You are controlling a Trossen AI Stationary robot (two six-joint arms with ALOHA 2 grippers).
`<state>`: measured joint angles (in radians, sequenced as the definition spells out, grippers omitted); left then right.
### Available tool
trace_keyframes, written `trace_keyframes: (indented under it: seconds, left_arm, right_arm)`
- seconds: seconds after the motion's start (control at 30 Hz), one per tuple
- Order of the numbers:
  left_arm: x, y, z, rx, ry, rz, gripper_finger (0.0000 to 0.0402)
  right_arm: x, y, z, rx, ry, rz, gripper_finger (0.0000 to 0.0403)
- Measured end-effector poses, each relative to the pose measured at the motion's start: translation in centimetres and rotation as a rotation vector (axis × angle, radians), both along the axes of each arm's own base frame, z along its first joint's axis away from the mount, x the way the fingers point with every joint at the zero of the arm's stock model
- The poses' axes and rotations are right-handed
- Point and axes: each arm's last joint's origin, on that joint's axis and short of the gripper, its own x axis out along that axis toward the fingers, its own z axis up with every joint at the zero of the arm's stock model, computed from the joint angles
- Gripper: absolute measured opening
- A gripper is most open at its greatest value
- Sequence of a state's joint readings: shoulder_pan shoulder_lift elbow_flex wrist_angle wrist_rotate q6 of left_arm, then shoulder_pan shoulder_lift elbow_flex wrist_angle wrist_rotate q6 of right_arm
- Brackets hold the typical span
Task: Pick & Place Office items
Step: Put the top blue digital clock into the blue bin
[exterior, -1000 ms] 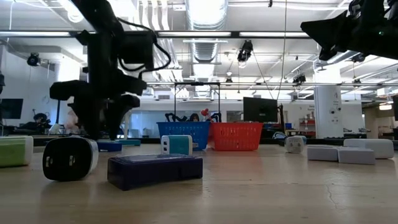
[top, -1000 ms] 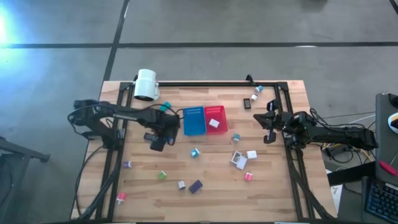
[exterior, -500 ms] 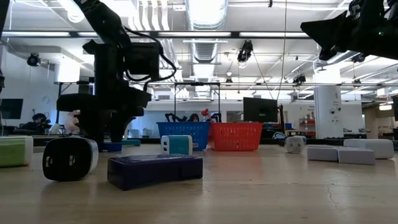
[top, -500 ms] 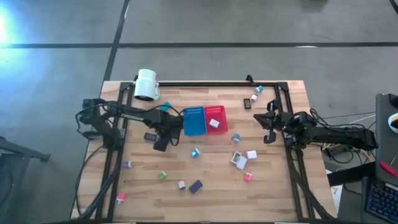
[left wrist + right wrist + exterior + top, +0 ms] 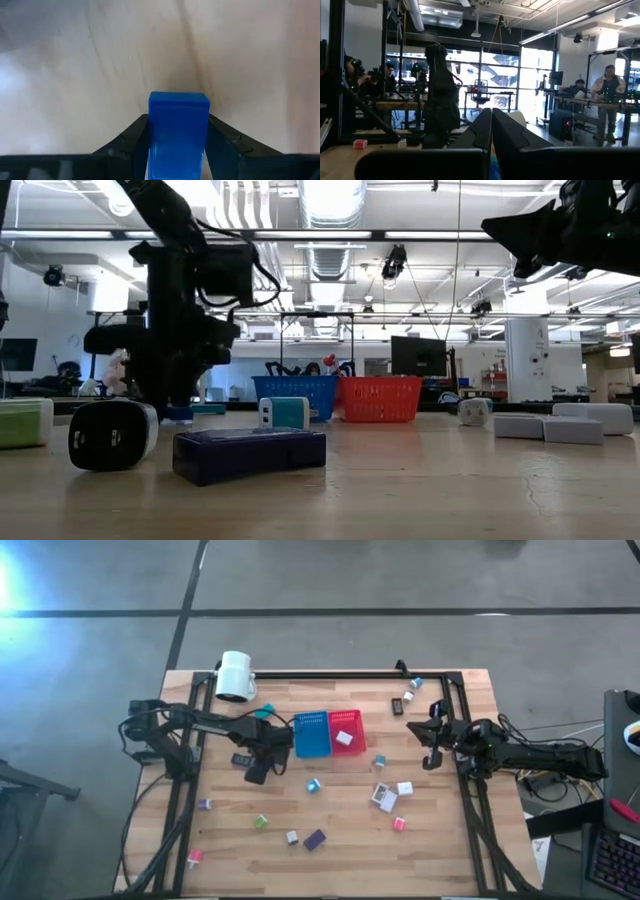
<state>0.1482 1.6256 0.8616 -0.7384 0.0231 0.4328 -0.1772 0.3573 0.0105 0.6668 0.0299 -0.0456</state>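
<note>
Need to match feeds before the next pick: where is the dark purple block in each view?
High view: dark purple block, low in the picture, right of a white-grey piece.
Low view: the block, foreground, left of centre.
Left wrist view: not in it; a blue block shows.
Right wrist view: not in it.
Shared landmark: the blue bin.

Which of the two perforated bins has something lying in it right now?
The red rectangular perforated bin: a small white block lies inside it. The blue rectangular perforated bin directly beside it, on the left arm's side, shows nothing inside.
</note>
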Motion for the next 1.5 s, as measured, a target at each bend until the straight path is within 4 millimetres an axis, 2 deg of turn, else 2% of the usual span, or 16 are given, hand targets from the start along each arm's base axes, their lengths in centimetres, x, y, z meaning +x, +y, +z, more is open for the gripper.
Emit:
trace_keyframes:
  seconds: [0.17,0.3,0.5,0.7,0.87,1.1,1.5]
  left_arm:
    - [-0.8,-0.2,4.1,0.002,-0.192,-0.004,0.015]
    - [-2.0,-0.6,7.4,-0.05,-0.441,0.035,0.015]
    - [-5.1,-1.2,10.2,-0.086,-0.771,0.085,0.015]
    - [-8.4,-1.7,12.0,-0.12,-1.081,0.145,0.015]
    - [-10.7,-2.0,11.4,-0.129,-1.311,0.147,0.015]
    - [-12.5,-2.1,8.5,-0.165,-1.547,0.224,0.015]
    - [-14.2,-2.4,5.6,-0.206,-1.623,0.246,0.015]
  right_arm:
    - [0.0,0.0,0.0,0.0,0.001,0.0,0.0008]
    - [0.0,0.0,0.0,0.013,-0.001,0.005,0.0008]
    - [0.1,0.0,-0.1,0.017,0.008,0.005,0.0008]
    - [0.1,0.0,-0.1,0.013,0.008,0.005,0.0008]
    - [0.1,0.0,-0.1,0.014,0.007,0.005,0.0008]
    - [0.1,0.0,-0.1,0.018,0.006,0.007,0.0008]
    - [0.1,0.0,-0.1,0.014,0.007,0.005,0.0008]
